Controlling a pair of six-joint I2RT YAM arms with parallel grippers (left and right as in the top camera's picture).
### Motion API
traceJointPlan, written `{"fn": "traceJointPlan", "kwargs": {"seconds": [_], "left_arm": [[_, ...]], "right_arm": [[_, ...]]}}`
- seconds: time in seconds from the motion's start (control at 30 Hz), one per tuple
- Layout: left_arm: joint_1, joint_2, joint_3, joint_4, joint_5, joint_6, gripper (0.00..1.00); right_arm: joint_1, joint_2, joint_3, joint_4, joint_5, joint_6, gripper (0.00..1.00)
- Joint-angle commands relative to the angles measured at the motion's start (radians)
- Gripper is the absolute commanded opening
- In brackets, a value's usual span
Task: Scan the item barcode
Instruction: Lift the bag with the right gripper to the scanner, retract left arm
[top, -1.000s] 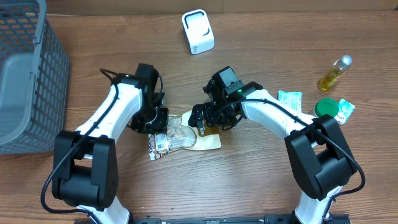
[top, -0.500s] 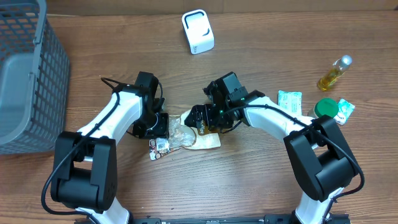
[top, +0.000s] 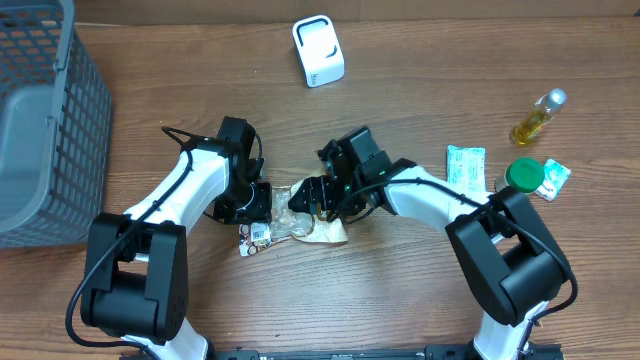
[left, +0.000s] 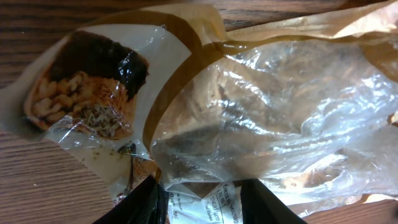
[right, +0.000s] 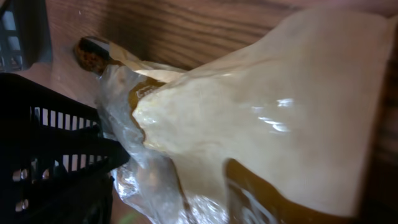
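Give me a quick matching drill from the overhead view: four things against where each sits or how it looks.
Things:
1. basket
2. scanner
3. bottle
4. bag

Descriptions:
A. mid-view, clear and tan plastic
B. far left, grey mesh
C. far right, yellow liquid inside
D. top centre, white

Pairs: 1-B, 2-D, 3-C, 4-A
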Motion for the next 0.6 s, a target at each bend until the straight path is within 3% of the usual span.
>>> {"fn": "traceJointPlan", "kwargs": {"seconds": [0.0,0.13,0.23,0.3,0.43,0.5,0.57], "left_arm": [[0.006,0.022,-0.04,0.007,-0.092,-0.018,0.38],[0.006,0.022,-0.04,0.008,-0.092,-0.018,0.38],[0.006,0.022,-0.04,0.007,-0.092,-0.018,0.25],[0.006,0.022,-0.04,0.007,-0.089,-0.018,0.22],[0.008,0.021,-0.027,0.003,-0.063,-0.006,0.13],[0.015,0.018,-0.002,-0.012,-0.022,0.024,0.04],[0.03,0.011,0.037,-0.031,0.038,0.053,0.04]], "right_arm": [[0.04,0.006,-0.01,0.042,-0.004,0.006,0.73],[0.045,0.006,-0.009,0.092,-0.028,0.005,0.54],[0.035,0.006,-0.008,0.104,-0.073,0.005,0.54],[0.025,0.006,-0.008,0.114,-0.121,0.005,0.52],[-0.001,0.006,-0.008,0.128,-0.179,0.005,0.13],[-0.012,0.006,-0.008,0.128,-0.179,0.004,0.04],[-0.018,0.006,-0.008,0.128,-0.182,-0.019,0.04]]}}
